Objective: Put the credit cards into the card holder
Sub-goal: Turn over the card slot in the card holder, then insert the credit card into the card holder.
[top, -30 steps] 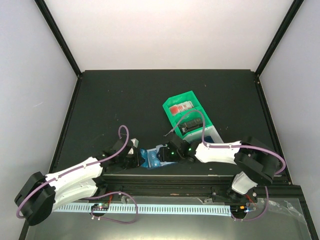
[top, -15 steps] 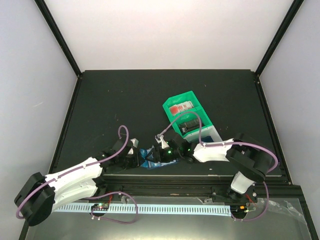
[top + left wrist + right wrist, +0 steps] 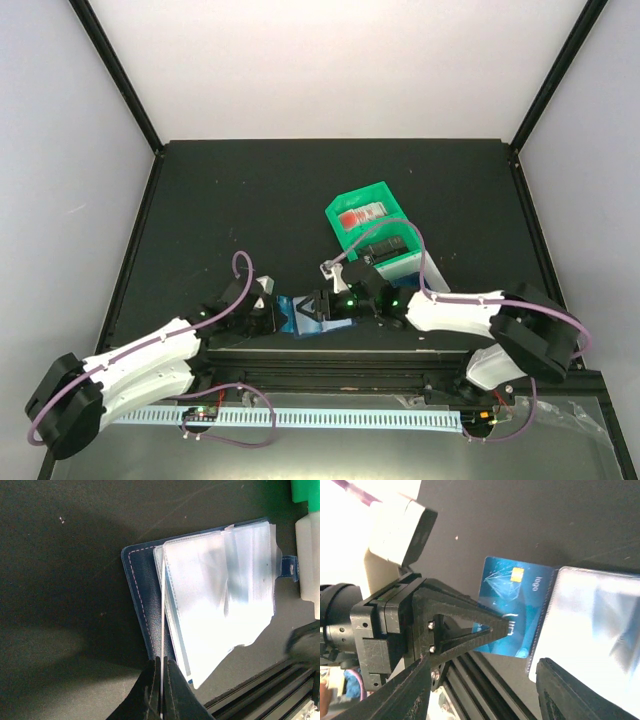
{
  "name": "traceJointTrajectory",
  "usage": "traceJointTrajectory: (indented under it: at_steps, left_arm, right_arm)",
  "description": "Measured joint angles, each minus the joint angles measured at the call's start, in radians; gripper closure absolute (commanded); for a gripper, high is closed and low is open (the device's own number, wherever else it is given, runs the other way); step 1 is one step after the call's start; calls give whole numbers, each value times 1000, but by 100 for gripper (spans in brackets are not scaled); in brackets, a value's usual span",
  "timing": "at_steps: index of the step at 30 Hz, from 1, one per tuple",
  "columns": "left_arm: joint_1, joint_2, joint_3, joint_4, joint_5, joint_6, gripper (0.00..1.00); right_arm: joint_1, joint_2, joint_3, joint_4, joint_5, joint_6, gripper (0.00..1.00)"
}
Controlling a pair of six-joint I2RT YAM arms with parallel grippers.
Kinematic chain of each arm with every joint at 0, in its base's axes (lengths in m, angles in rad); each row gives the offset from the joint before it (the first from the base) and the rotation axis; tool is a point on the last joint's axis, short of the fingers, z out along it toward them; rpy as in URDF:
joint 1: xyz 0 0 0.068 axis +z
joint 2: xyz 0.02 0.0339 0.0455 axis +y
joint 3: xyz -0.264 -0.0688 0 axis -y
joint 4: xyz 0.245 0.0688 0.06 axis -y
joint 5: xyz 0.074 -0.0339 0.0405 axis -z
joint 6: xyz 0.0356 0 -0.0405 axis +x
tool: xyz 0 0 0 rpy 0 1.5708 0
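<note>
Looking down from the top: a matte black table (image 3: 250,200) carries everything. The white left arm (image 3: 150,355) and white right arm (image 3: 460,310) reach in from the near edge, and their heads meet close to the front rail. A green plastic bin (image 3: 335,228) sits right of centre, skewed, with a white bin (image 3: 418,268) against its near end.

Left gripper (image 3: 161,665): fingers pressed together, pinching the bright blue plastic credit card (image 3: 502,595). Right gripper (image 3: 322,305): spread wide. Its fingers (image 3: 410,695) sit at either side of its own view, with nothing visibly held.

The dark navy wallet-like card holder (image 3: 142,595) lies open on the table between the two grippers, beside the rail. It is cover down, with clear plastic sleeves (image 3: 215,595) fanned on top. In the left wrist view its stitched edge runs up-frame, leaning slightly left.

Card orientation:
- Left wrist view: the card is edge-on, a thin pale line running straight out from the fingertips, alongside that stitched edge.
- Right wrist view: the card is face-on. It is not in a sleeve, and one long edge faces back at the left gripper.
- Almost the whole card shows, and the long axis runs up and down in this view.

The small navy clasp tab (image 3: 288,569) sticks out on the holder's far side from the card. The gold chip (image 3: 517,574) is near the card's upper edge, with "logo" printed beside it and reading down-frame.
</note>
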Motion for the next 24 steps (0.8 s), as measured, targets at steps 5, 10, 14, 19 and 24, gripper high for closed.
traceJointTrajectory:
  at_steps: [5,10,14,19,24]
  left_arm:
    - [0,-34,0,-24,-20,0,98]
    - [0,-132,1,-71,-57,4,99]
    - [0,-229,2,-66,-56,8,98]
    - [0,-310,2,-7,10,7,98]
    - [0,-372,3,73,93,-19,99]
  right_arm:
    - [0,-70,-11,-87,126,-8,42]
    - [0,-87,-18,-183,206,-18,42]
    - [0,-120,-37,-158,165,-37,33]
    - [0,-150,-85,19,58,-6,30]
    - [0,-162,-92,119,32,41,32]
